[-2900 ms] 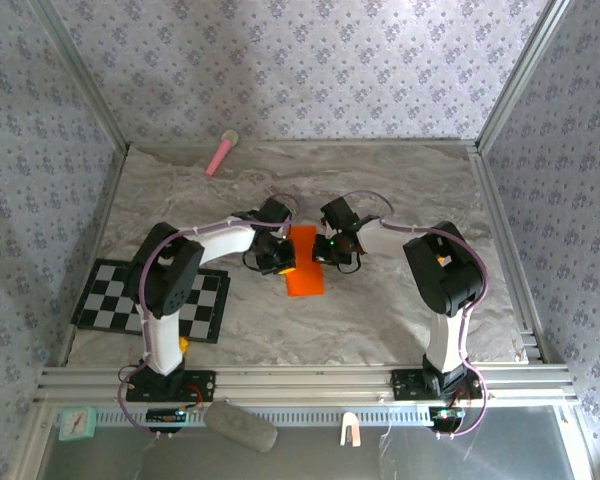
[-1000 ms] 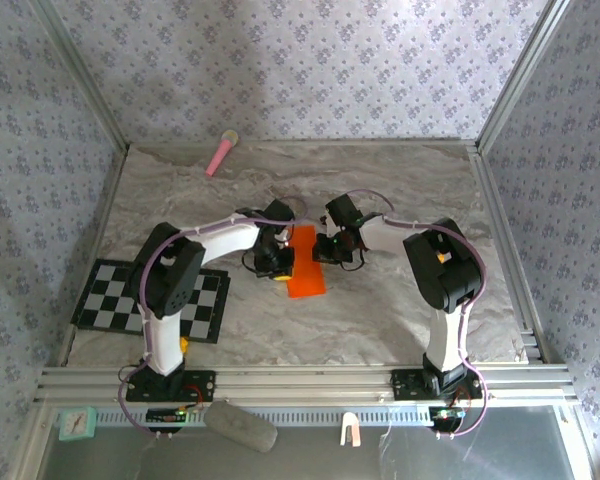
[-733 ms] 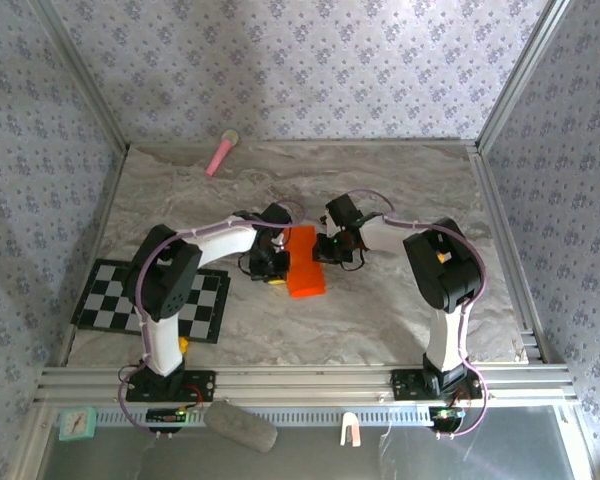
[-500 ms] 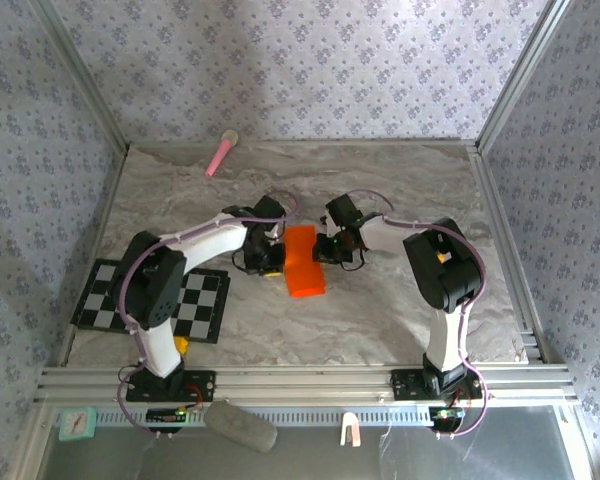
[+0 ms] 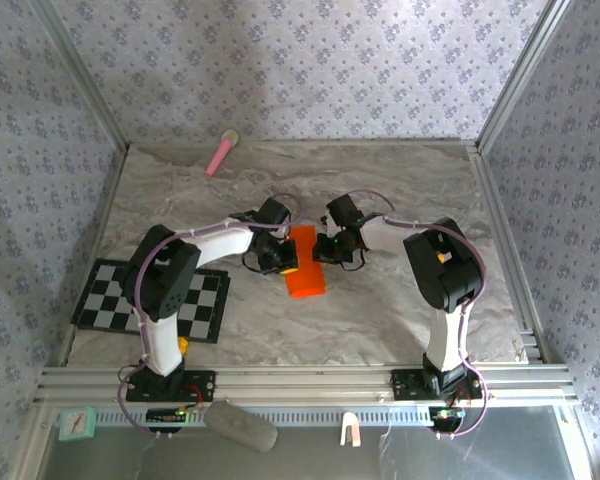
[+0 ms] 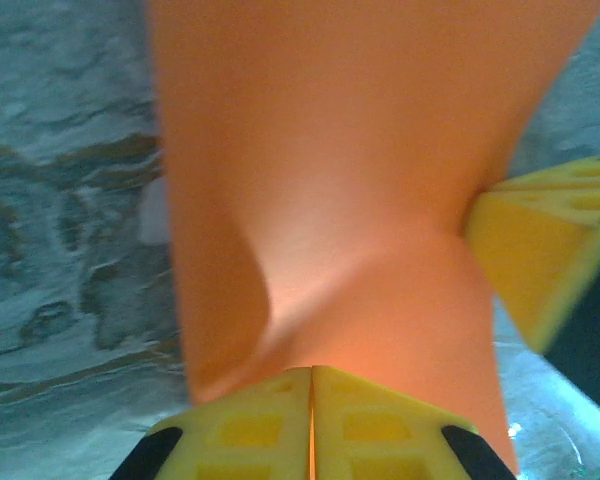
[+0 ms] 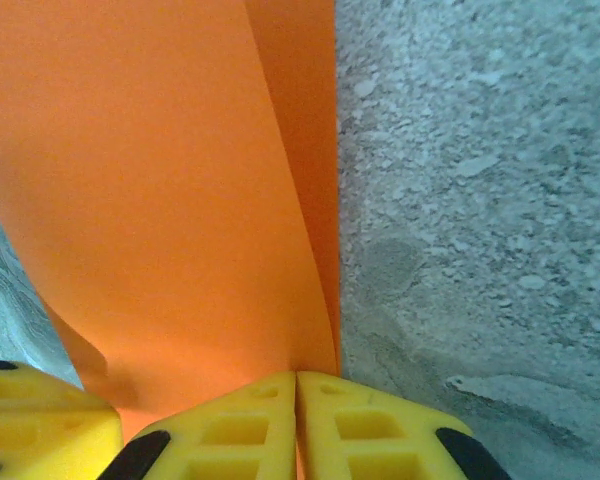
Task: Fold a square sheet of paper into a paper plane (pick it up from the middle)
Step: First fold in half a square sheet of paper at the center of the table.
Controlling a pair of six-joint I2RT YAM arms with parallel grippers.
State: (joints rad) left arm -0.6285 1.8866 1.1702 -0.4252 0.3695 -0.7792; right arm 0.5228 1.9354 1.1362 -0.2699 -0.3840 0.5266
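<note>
Left gripper point(image 5: 284, 262) and right gripper point(image 5: 323, 250) both clamped tight on the square sheet of paper point(image 5: 305, 278), mid-table.
We flank its far half; its long axis runs near-to-far between us.

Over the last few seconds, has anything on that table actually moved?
The left gripper swung out to its left, spreading the orange paper wider, then came back, so the paper is narrow again. Both it and the right gripper are pinched shut on the paper. The right gripper, pink stick and checkered mat kept their places.
</note>
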